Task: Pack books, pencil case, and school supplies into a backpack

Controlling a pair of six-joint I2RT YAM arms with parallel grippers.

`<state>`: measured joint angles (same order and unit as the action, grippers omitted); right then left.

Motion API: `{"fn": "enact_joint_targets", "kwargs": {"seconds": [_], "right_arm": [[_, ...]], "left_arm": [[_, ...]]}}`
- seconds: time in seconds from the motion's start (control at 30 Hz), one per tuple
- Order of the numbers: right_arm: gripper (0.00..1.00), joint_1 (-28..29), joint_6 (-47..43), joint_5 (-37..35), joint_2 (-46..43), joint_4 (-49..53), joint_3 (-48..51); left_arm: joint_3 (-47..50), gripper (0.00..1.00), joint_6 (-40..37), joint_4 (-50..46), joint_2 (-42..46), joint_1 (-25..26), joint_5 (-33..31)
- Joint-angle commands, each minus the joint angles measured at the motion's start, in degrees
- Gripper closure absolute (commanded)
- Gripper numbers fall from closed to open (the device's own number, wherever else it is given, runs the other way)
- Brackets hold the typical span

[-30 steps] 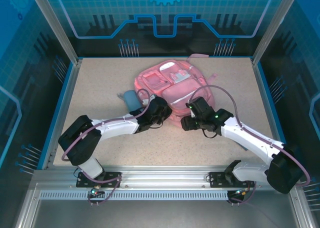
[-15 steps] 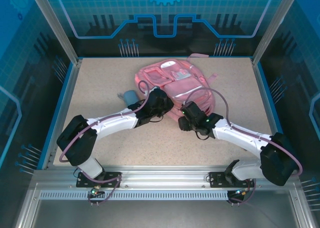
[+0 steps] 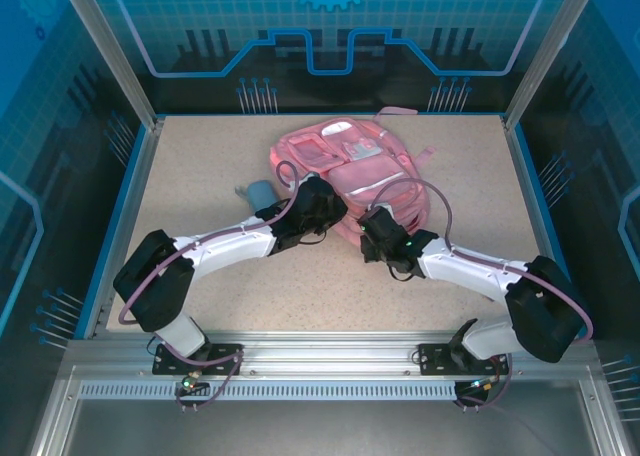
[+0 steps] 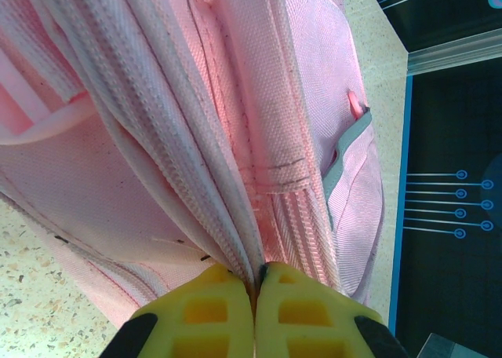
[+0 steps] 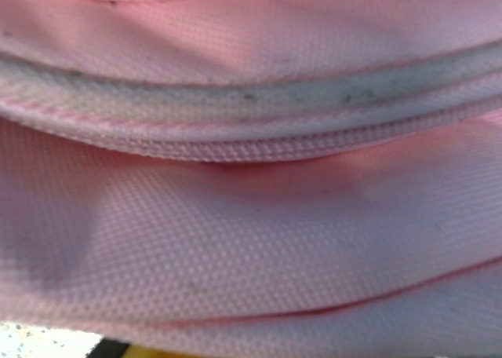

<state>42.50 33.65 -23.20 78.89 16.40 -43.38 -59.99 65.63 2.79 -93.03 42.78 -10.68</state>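
From above, the pink backpack [image 3: 345,156] lies flat on the far middle of the table [image 3: 200,156], with the light blue pencil case [image 3: 262,191] just beside its left edge. Both arms reach in to the backpack's near edge. The left gripper [image 3: 325,208] sits on the near left part of that edge (the pencil case is close by its arm, but apart from the fingers). The right gripper [image 3: 368,228] meets the near edge a little to the right, near the left one but not touching it. From this height the gap between either pair of fingers cannot be made out.

At the left wrist, the left gripper [image 4: 256,281] is clamped tight: its yellow fingers [image 4: 208,315] are pressed together with a fold of the backpack [image 4: 157,122] pinched between them, right where the zip seam [image 4: 196,193] runs down into the tips. Speckled table [image 4: 31,295] lies under the cloth.

At the right wrist, the backpack [image 5: 251,240] is pressed up close, a pale piped seam [image 5: 259,91] running across it (a sliver of table [image 5: 39,336] peeks in at the lower left). The right gripper is still closing, nearly shut; whether cloth is caught in it I cannot tell.
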Motion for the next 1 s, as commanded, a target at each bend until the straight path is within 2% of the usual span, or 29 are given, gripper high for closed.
{"fn": "enact_joint_targets", "kwargs": {"seconds": [0.0, 0.1, 0.3, 0.43, 0.63, 0.8, 0.97], "right_arm": [[0.95, 0.65, -0.12, -3.23, 0.37, -0.20, 0.07], [0.96, 0.59, -1.19, -3.30, 0.33, 0.22, 0.21], [0.87, 0.64, -2.57, -3.90, 0.62, -0.52, 0.05], [0.99, 0.64, -2.15, -6.13, -0.07, 1.34, -0.39], [1.00, -0.33, -1.75, -9.77, -6.11, 7.43, 2.28], [1.00, -5.57, -4.89, -6.01, -11.58, 9.74, 4.76], [1.00, -9.54, -10.28, 4.28, -10.73, 9.66, 2.47]], "left_arm": [[-1.71, 1.00, -1.47, 4.43, 2.61, -0.46, -0.57], [-1.76, 1.00, -1.53, 4.10, 2.53, -0.51, -0.66], [-1.47, 1.00, -1.64, 3.91, 2.54, -0.50, -0.83], [-1.11, 1.00, -2.03, 3.48, 2.82, -0.96, -1.19], [2.35, 1.00, -4.11, 3.10, 4.41, -3.79, -2.11], [7.10, 1.00, -4.80, 3.92, 5.10, -5.65, -2.16], [10.33, 1.00, -4.79, 5.71, 6.27, -7.04, -0.60]]}}
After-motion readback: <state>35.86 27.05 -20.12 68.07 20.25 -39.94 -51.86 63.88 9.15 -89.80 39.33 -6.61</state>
